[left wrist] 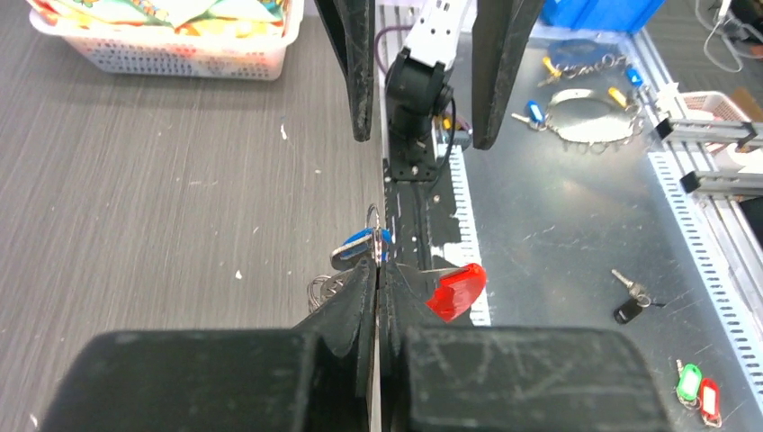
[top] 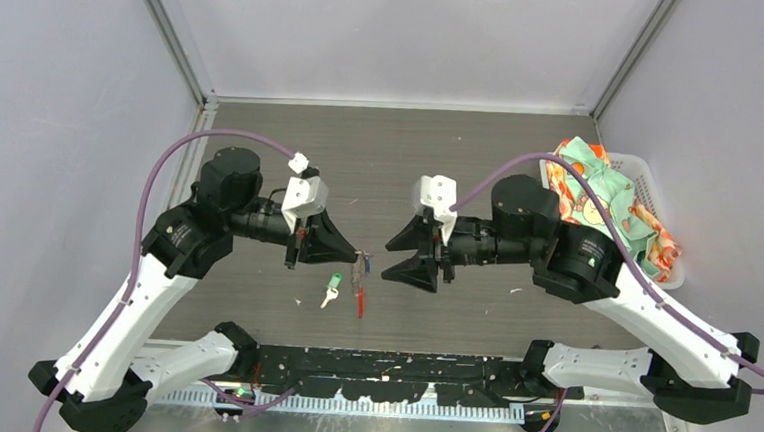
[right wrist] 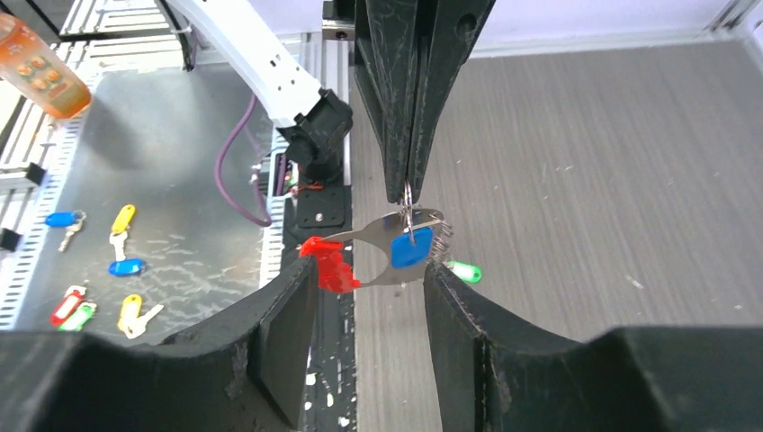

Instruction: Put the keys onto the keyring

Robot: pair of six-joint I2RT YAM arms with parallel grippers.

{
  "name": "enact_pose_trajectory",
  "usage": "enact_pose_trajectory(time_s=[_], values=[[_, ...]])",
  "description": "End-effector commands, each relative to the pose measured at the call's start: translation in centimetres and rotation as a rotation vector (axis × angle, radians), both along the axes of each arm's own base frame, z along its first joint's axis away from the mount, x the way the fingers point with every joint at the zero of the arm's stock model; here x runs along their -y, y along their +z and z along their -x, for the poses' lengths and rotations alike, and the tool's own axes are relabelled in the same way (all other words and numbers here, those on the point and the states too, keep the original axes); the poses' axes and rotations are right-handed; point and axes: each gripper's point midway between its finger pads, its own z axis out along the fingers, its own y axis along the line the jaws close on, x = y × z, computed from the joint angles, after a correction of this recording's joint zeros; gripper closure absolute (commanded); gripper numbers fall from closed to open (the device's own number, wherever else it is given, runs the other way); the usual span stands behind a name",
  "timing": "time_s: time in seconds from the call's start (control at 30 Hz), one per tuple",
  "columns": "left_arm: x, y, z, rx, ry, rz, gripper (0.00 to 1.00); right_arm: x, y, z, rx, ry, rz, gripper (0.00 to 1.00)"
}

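Left pincer [top: 356, 253] was pressed together over the middle of the dark wood-grain counter [top: 481, 162], pinching the top ring of the keyring [right wrist: 378, 232]. The keyring dangled straight down from its tips, with its red end [left wrist: 456, 290] lowest. A blue-headed key [right wrist: 411, 249] hung against the silvery part just under those tips; whether it was threaded on could not be told.

Facing the left pincer from the right and just apart from it, the right pincer [top: 385, 261] was spread about halfway and gripped nothing. Its two fingers [right wrist: 279, 342] stood just short of the hanging keyring without touching it.

A green-headed key [top: 333, 285] lay flat on the counter near the left pincer, on the side toward the arm bases and apart from the keyring.

Bare counter stretched away from the left pincer toward the far wall, and pale panels closed the space on three sides. Well to the right of the left pincer, at the counter's right edge, sat a white basket [top: 659, 208] heaped with patterned cloth. Toward the bases, the counter ended at a black mounting rail [top: 399, 367].
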Motion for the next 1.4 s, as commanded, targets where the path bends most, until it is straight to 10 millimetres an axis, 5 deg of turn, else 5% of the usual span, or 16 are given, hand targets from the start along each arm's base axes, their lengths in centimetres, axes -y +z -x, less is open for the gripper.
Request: enact_pose_trajectory(time_s=[0.0, 0.4, 0.7, 0.9, 1.1, 1.37], values=[[0.8, 4.3, 1.3, -0.002, -0.065, 0.153, 1.00, 0.0, 2.9, -1.4, 0.156, -0.049, -0.154, 0.48], [0.6, 5.4, 2.6, -0.019, -0.125, 0.180, 1.00, 0.0, 4.0, -0.7, 0.273, 0.019, -0.217, 0.54], [0.5, 5.6, 2.7, -0.009, -0.118, 0.183, 1.00, -0.8, 3.8, 0.2, 0.273, 0.104, -0.198, 0.86], [0.4, 5.6, 2.6, -0.005, -0.106, 0.184, 1.00, -0.8, 3.7, 0.3, 0.265, 0.111, -0.193, 0.86], [0.4, 5.6, 2.5, -0.004, -0.099, 0.184, 1.00, -0.8, 3.6, 0.1, 0.268, 0.096, -0.192, 0.99], [0.5, 5.6, 2.3, 0.001, -0.085, 0.187, 1.00, -0.6, 2.7, 0.4, 0.251, 0.114, -0.161, 0.99]])
